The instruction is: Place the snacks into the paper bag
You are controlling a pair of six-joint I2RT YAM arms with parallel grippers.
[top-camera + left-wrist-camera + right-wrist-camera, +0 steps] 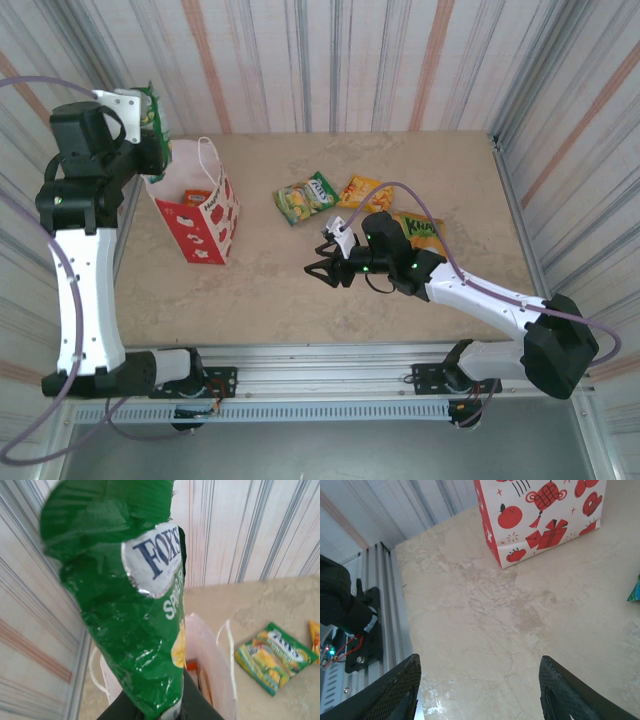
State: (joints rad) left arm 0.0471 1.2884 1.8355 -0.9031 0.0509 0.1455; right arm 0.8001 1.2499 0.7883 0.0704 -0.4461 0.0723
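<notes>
You have L claw (150, 125) clamped on the shiny dark-green foil snack packet (130, 615), held above the red-and-white paper bag (205, 225) for drop-in; R claw (325, 265) spread, empty, over desk (400, 300).

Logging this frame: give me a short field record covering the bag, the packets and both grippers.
paper bag: upright, mouth open, at the table's left side
inside bag: an orange packet shows at the mouth
left gripper: held high near the bag's mouth, shut on the dark green packet
right gripper: open, empty, above bare table
loose on table: green-yellow packet, orange-yellow packet, yellow packet
</notes>
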